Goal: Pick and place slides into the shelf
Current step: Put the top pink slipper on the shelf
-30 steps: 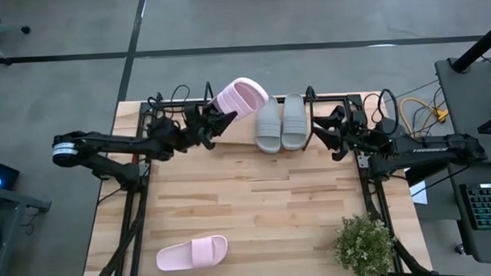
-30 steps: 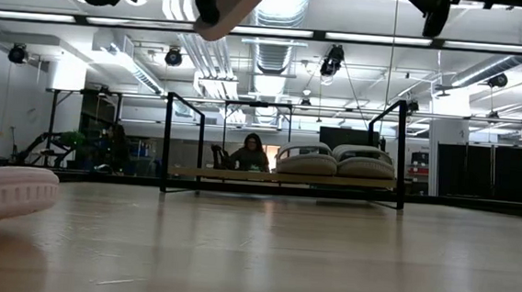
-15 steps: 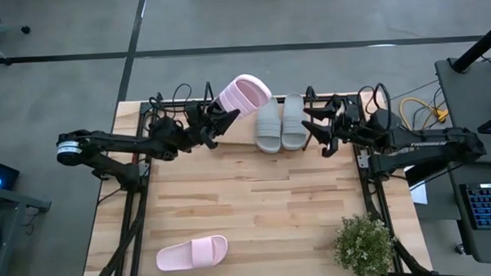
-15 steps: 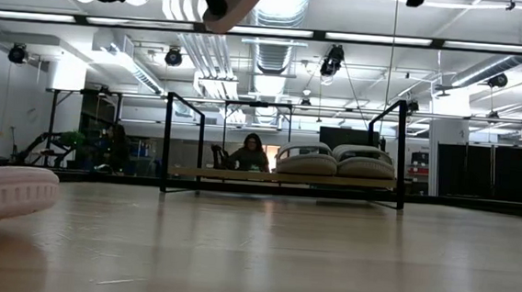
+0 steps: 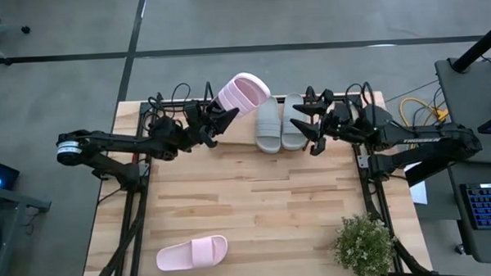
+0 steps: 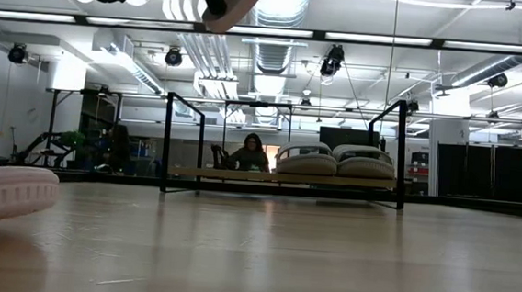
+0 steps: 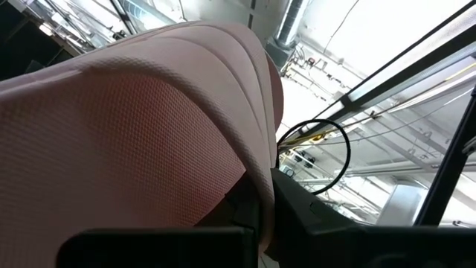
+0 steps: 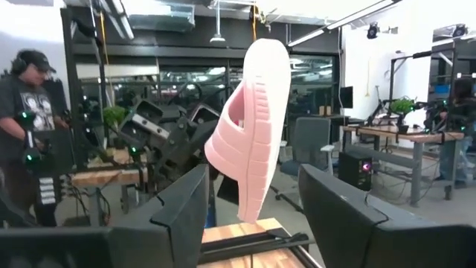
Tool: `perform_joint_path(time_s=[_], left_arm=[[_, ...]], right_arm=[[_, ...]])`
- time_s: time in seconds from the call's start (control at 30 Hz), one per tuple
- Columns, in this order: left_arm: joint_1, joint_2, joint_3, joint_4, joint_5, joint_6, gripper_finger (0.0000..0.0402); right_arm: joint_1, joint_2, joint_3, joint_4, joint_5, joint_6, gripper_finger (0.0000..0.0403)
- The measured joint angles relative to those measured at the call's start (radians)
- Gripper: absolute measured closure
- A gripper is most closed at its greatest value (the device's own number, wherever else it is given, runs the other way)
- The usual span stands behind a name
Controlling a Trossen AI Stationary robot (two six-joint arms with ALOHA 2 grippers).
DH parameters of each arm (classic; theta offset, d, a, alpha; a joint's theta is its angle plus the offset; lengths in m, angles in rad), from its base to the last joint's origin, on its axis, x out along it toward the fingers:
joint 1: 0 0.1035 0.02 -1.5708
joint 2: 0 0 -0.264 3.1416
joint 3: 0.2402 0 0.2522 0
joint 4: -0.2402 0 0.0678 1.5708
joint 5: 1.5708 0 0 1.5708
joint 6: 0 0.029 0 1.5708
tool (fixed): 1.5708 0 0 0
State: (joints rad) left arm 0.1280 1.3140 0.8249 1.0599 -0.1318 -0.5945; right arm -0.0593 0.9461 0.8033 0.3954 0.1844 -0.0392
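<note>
Soft pink foam slide pinched by left gripper above shelf left end; light, squashy, best held at sole edge. Right gripper spread, beside grey slides.

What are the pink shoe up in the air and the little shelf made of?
The pink slide looks like soft, matte foam: thick, rounded edges and a fine dimpled texture on its sole in the left wrist view. The left gripper holds it up. The shelf seems to be a pale wooden board on thin black uprights, probably painted metal, though that is hard to confirm from here.
</note>
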Motion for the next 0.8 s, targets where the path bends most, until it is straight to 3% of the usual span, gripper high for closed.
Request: perform_joint_path(time_s=[0.13, 0.27, 0.43, 0.8], left_arm=[[0.0, 0.0, -0.001, 0.001, 0.003, 0.0, 0.0401], [0.0, 0.0, -0.001, 0.002, 0.003, 0.0, 0.0401], [0.0, 0.0, -0.001, 0.002, 0.003, 0.0, 0.0401], [0.0, 0.0, -0.001, 0.002, 0.005, 0.0, 0.0401]], right_arm=[[0.0, 0.03, 0.035, 0.001, 0.011, -0.009, 0.0166], [0.0, 0.061, 0.085, -0.002, 0.117, 0.0, 0.0122], [0.0, 0.113, 0.165, -0.068, 0.131, -0.029, 0.0083], [0.0, 0.247, 0.338, -0.19, 0.131, -0.025, 0.006]])
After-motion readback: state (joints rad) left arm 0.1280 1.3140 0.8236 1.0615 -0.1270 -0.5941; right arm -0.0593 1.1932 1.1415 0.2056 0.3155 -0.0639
